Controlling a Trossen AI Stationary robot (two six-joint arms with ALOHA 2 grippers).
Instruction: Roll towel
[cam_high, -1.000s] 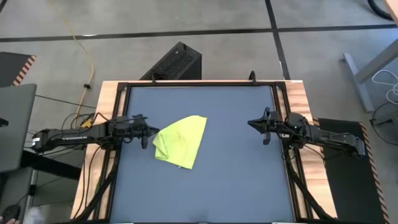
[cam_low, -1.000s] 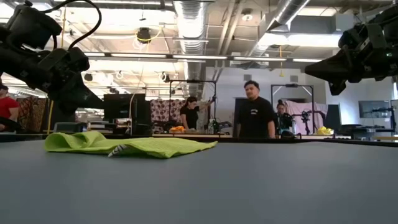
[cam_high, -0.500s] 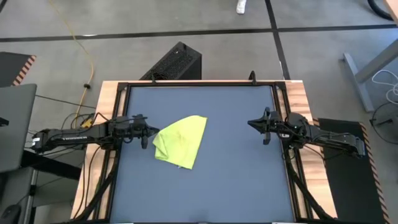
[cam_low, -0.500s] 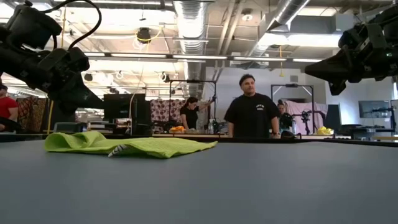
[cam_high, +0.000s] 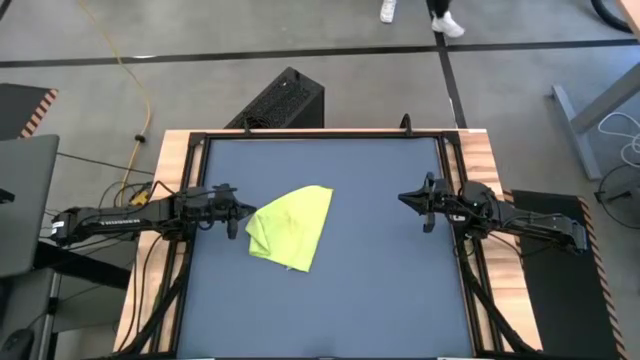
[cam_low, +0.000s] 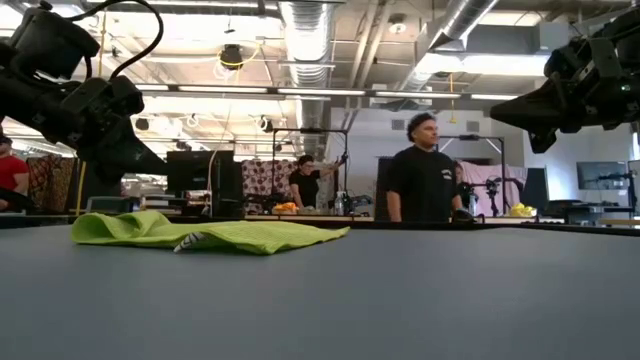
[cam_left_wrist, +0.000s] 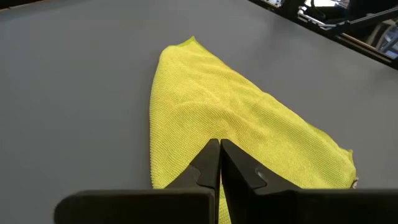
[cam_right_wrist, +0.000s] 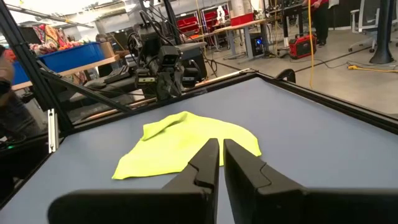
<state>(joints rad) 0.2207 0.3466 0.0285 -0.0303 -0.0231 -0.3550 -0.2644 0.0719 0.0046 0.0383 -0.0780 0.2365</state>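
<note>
Item 1: towel. Lime-green cloth, lying loose and flat on the surface, unrolled. It sits on the dark mat, toward the left arm's edge. In outline it is a rough triangle, one corner pointing away from the left arm, with a crumpled fold along the near edge. Nothing grips or pins it; judged to be laid out for a roll not yet begun.

Item 2: left hand. Clenched, fingers together, grasping nothing. It hangs just beside the towel, raised off the surface in the low view, fingertips aimed at the cloth. Judged a ready station: closest to the towel's near edge, where a roll would likely start.

Item 3: right hand. Fingers nearly together with a thin gap showing in its wrist view; grasping nothing. Well apart from the towel, across the mat, held above the surface and facing the cloth.

Item 4: surroundings. Wooden surface border and black frame rail around the mat. Beyond the towel, in the room: a person in a dark shirt, another farther back, benches and equipment.

Item 5: obstructions. Between each hand and the towel, only bare mat; no other object lies near the cloth.
</note>
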